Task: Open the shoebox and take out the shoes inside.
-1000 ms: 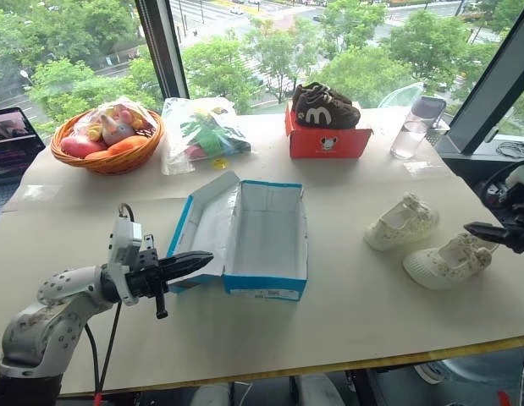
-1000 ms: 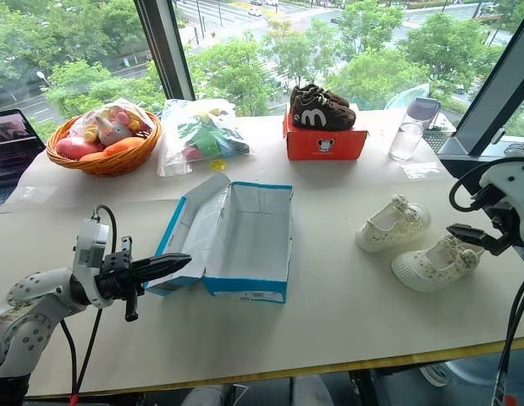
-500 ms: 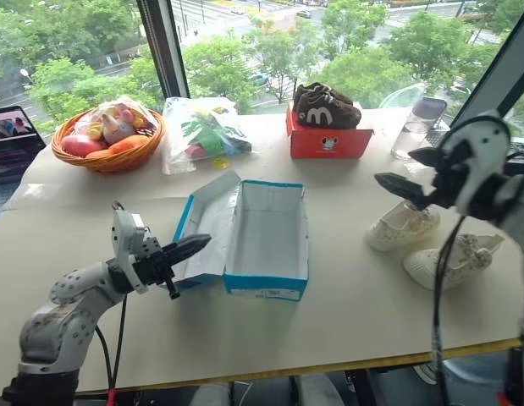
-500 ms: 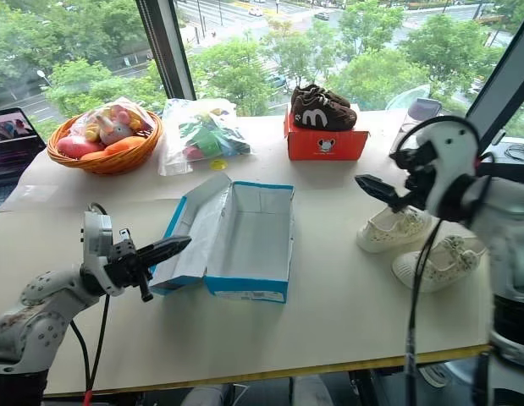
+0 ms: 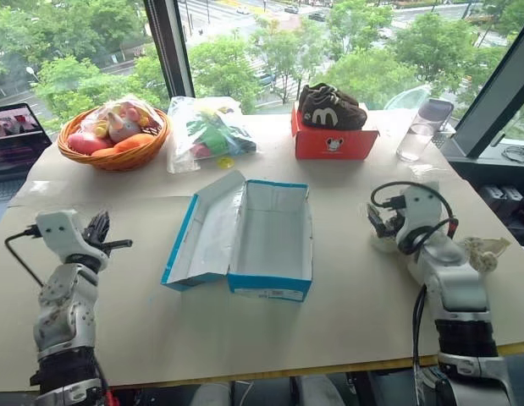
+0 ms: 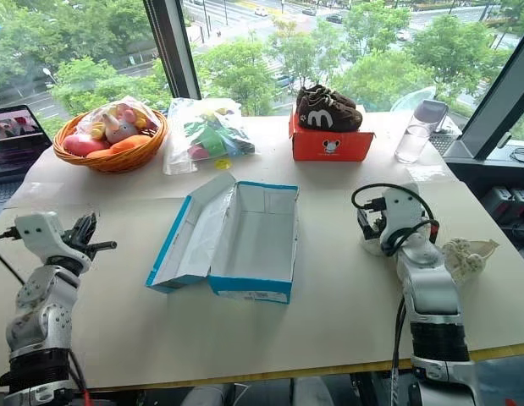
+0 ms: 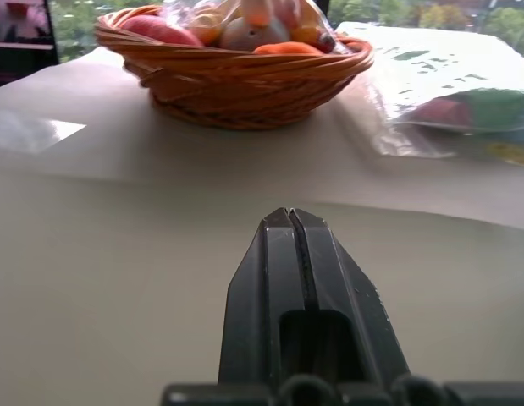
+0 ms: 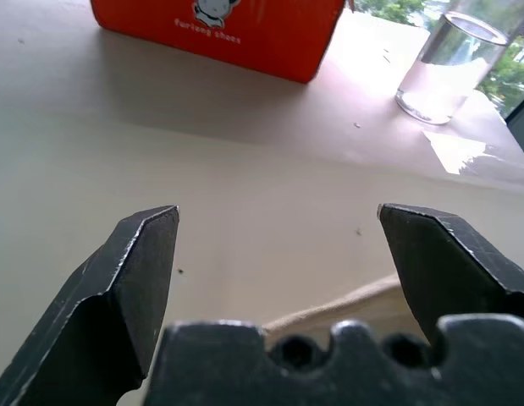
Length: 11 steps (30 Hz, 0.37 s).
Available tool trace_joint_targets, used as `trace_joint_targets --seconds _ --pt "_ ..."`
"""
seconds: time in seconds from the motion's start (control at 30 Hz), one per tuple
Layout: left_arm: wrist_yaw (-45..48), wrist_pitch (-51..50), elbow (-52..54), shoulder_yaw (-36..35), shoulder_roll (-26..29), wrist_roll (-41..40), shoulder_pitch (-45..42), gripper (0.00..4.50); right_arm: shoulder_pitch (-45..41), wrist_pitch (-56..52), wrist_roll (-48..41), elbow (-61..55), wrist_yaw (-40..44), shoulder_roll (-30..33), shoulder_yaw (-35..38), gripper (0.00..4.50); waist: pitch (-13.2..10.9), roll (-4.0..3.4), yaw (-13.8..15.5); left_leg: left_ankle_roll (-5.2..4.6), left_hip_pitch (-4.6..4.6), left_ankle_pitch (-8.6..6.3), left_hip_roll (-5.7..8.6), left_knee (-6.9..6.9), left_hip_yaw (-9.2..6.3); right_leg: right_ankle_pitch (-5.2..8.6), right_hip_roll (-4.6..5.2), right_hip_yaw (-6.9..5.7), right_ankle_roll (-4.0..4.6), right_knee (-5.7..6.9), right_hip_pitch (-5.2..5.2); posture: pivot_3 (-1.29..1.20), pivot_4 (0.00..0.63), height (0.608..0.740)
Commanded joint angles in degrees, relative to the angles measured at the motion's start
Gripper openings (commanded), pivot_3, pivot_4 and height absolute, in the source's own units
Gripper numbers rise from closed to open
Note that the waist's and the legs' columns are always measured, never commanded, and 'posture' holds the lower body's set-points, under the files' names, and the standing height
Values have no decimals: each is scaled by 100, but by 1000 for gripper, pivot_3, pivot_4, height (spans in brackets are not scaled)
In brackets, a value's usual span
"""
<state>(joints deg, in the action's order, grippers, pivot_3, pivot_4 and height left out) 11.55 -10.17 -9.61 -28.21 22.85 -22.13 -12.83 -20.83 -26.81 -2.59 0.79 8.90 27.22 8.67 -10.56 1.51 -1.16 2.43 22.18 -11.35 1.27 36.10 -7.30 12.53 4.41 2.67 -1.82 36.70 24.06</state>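
Observation:
The blue shoebox [image 5: 270, 283] lies open in the middle of the table, lid [image 5: 206, 230] folded out to the left, its white inside bare. Both cream shoes are on the table to its right. One shoe [image 5: 486, 252] lies beside my right arm, and the other shoe [image 5: 381, 246] is mostly hidden under my right gripper [image 8: 278, 218]. That gripper hovers low over it, open and holding nothing. My left gripper [image 7: 289, 216] is shut and empty, well left of the box, pointing towards the basket.
A wicker basket [image 5: 113, 156] of toys and a plastic bag [image 5: 211, 131] stand at the back left, with a laptop [image 5: 16, 144] beyond the table's left end. A red-orange box [image 5: 333, 144] carrying brown shoes and a glass [image 5: 412, 142] stand at the back right.
My left gripper swung left, away from the box lid, and now points forward. My right gripper came down from mid-air to just over the farther shoe. The camera shifted slightly.

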Motion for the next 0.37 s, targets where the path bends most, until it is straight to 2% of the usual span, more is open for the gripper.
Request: trace_joint_targets --seconds 0.03,0.2,0.37 --pt "-130 427 -112 129 -86 306 20 0 173 614 158 299 -81 -116 -38 4434 1 2 1 0 2 0 0 0 0 0 0 0 0 -1 1 0 150 740" --pt "-107 535 -258 249 -227 337 -42 0 266 979 124 529 -101 -299 -5 4434 20 28 -8 0 -11 0 0 -1 0 0 0 0 -1 -3 -13 0 150 740" --pt "-231 633 -328 238 -263 372 -66 0 231 994 -6 574 -93 -466 118 4434 29 40 -33 0 -15 0 -2 -2 0 22 -2 0 -37 -1 -15 0 150 740"
